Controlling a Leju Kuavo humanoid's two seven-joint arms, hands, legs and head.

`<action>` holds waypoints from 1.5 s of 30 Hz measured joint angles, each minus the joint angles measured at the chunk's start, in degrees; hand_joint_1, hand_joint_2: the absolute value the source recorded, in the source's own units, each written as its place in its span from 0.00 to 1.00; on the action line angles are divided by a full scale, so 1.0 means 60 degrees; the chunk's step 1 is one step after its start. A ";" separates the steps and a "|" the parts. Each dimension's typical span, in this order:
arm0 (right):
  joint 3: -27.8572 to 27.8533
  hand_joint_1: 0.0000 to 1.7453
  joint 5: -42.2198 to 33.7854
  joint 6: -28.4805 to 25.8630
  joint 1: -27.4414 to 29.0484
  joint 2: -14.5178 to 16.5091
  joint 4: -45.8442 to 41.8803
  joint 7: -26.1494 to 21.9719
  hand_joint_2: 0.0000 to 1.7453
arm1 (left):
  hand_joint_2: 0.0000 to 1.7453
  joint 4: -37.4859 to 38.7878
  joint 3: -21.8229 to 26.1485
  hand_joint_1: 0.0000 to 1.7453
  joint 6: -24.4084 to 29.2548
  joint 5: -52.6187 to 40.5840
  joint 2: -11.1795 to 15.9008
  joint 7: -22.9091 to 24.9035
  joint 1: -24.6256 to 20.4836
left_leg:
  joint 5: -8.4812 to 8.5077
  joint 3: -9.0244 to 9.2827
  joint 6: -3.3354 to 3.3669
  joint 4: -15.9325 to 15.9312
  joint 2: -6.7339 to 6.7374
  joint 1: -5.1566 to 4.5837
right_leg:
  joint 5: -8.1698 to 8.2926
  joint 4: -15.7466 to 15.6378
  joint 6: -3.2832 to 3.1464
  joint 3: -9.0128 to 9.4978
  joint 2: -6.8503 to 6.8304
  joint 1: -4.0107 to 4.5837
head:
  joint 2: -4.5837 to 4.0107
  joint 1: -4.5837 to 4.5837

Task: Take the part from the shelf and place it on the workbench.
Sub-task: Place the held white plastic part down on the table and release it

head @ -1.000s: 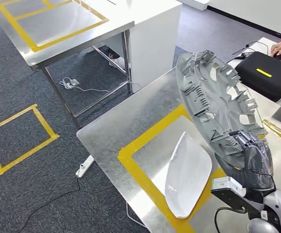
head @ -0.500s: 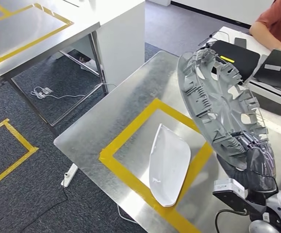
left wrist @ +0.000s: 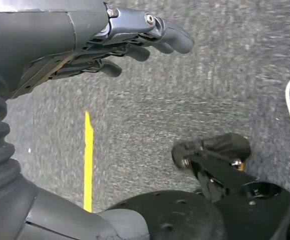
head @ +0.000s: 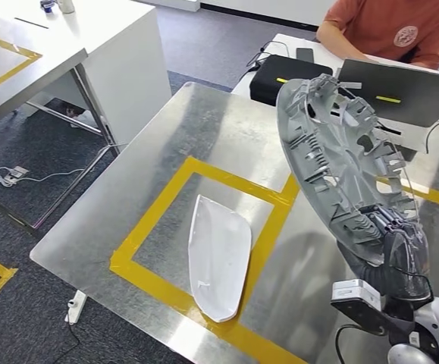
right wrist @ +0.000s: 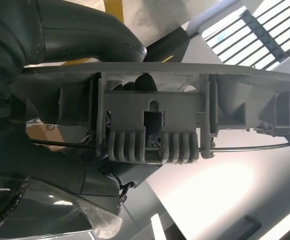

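One grey ribbed part (head: pixel 343 163) (a round wheel-cover shape) stood tilted on edge above the right side of the metal workbench (head: pixel 148 197), gripped at its near rim by the right hand (head: pixel 397 254). A white curved panel (head: pixel 217 256) lay inside the yellow tape square (head: pixel 148 269). The left hand (left wrist: pixel 135 37) hung over grey carpet (left wrist: pixel 196 95), fingers loosely apart and holding nothing.

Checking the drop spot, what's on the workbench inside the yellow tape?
A white part lies inside the tape, its tip overlapping it. The grey part leaves the far corner in view.
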 joint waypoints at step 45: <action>0.0179 1.00 0.0713 -0.0145 -0.0033 -0.0020 -0.0097 0.0016 1.00 | 1.00 0.0054 0.0003 0.00 -0.0061 0.0027 -0.0045 0.0025 -0.0042 | -0.0057 0.0132 -0.0164 -0.0221 0.1007 0.0086 | -0.0221 0.0184 0.0477 0.0060 -0.1203 -0.0156 | 0.0000 0.0099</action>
